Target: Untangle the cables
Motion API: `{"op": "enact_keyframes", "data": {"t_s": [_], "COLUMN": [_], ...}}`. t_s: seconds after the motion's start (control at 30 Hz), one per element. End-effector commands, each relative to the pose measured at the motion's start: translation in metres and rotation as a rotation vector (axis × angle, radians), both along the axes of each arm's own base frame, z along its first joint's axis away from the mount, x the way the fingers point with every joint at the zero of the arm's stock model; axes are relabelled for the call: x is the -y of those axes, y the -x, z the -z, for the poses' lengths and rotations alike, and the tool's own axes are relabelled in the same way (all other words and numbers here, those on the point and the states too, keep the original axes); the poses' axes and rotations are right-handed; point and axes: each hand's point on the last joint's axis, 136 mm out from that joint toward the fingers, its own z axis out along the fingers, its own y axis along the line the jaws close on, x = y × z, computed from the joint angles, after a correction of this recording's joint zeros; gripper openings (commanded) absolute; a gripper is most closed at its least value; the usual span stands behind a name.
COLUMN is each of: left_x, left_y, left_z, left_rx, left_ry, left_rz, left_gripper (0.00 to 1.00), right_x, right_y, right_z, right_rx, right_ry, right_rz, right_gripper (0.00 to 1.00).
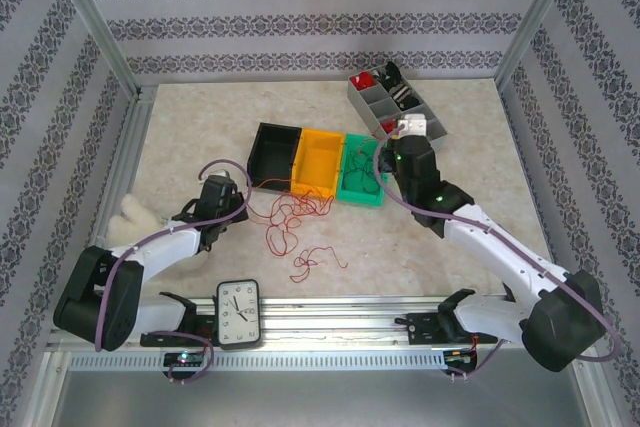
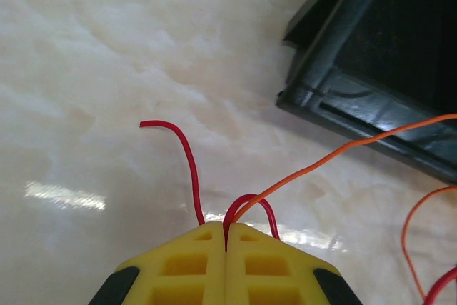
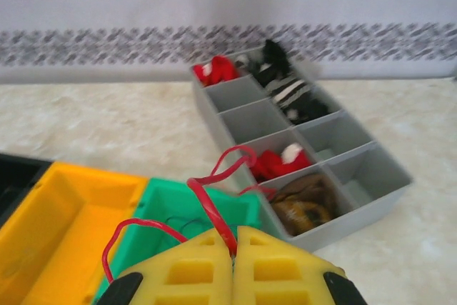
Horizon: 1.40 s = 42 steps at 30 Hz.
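2 grippers are each clamped on a wire. The left gripper sits left of the middle of the table, just near and left of the black bin. In its wrist view the yellow fingers are pressed flat together with a red cable pinched between them. 1 free end curls up and to the left, and a small red loop rises just beyond the tips. An orange cable leaves the same pinch and runs off to the right, past the near wall of that bin.

The right gripper hangs at the right end of the green bin. Its fingers are likewise closed tight, gripping a red wire that arches up in 2 loops above the bin.

Most of the cables lie in a loose clump on the table just near the row of 3 bins, between the 2 grippers. A smaller tangle lies nearer, apart from the clump. The orange bin stands between the black and green ones. A grey compartment tray lies at the far right, and a clock stands at the near edge between the arm bases
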Motion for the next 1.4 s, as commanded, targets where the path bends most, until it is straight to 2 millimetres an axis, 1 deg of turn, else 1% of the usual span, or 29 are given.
{"op": "enact_keyframes", "data": {"t_s": [0.0, 0.13, 0.23, 0.3, 0.4, 0.47, 0.53, 0.6, 0.67, 0.93, 1.1, 1.2, 1.37], "left_x": [0.015, 0.016, 0.019, 0.02, 0.023, 0.024, 0.024, 0.024, 0.024, 0.022, 0.019, 0.018, 0.018], "left_y": [-0.008, -0.008, -0.008, -0.008, -0.01, -0.011, -0.012, -0.014, -0.015, -0.011, -0.007, -0.006, -0.006], "left_z": [-0.008, -0.003, 0.001, 0.003, 0.006, 0.007, 0.007, 0.009, 0.009, 0.01, 0.011, 0.011, 0.01], "left_rx": [0.049, 0.033, 0.018, 0.008, 0.0, -0.001, -0.004, -0.007, -0.012, -0.027, -0.028, -0.027, -0.026], "left_ry": [0.028, 0.034, 0.044, 0.045, 0.047, 0.048, 0.045, 0.045, 0.043, 0.022, 0.01, 0.008, 0.002], "left_rz": [0.057, 0.053, 0.055, 0.058, 0.065, 0.064, 0.06, 0.053, 0.051, 0.045, 0.043, 0.045, 0.053], "left_gripper": [0.0, 0.0, 0.0, 0.0, 0.0, 0.0, 0.0, 0.0, 0.0, 0.0, 0.0, 0.0, 0.0], "right_x": [0.034, 0.06, 0.074, 0.078, 0.074, 0.063, 0.046, 0.031, 0.016, -0.034, -0.052, -0.062, -0.069], "right_y": [-0.002, 0.007, 0.019, 0.027, 0.039, 0.043, 0.043, 0.04, 0.036, 0.011, -0.003, -0.011, -0.025], "right_z": [-0.047, -0.074, -0.088, -0.096, -0.108, -0.113, -0.112, -0.106, -0.094, -0.042, -0.012, 0.001, 0.015], "right_rx": [0.14, 0.229, 0.272, 0.291, 0.324, 0.324, 0.297, 0.258, 0.213, 0.037, -0.059, -0.095, -0.145], "right_ry": [-0.009, -0.073, -0.102, -0.117, -0.144, -0.168, -0.2, -0.23, -0.233, -0.183, -0.129, -0.08, 0.067], "right_rz": [0.103, 0.139, 0.144, 0.135, 0.075, 0.0, -0.089, -0.153, -0.196, -0.257, -0.256, -0.257, -0.224], "right_gripper": [0.02, 0.03, 0.03, 0.03, 0.04, 0.04, 0.04, 0.04, 0.05, 0.05, 0.05, 0.06, 0.05]}}
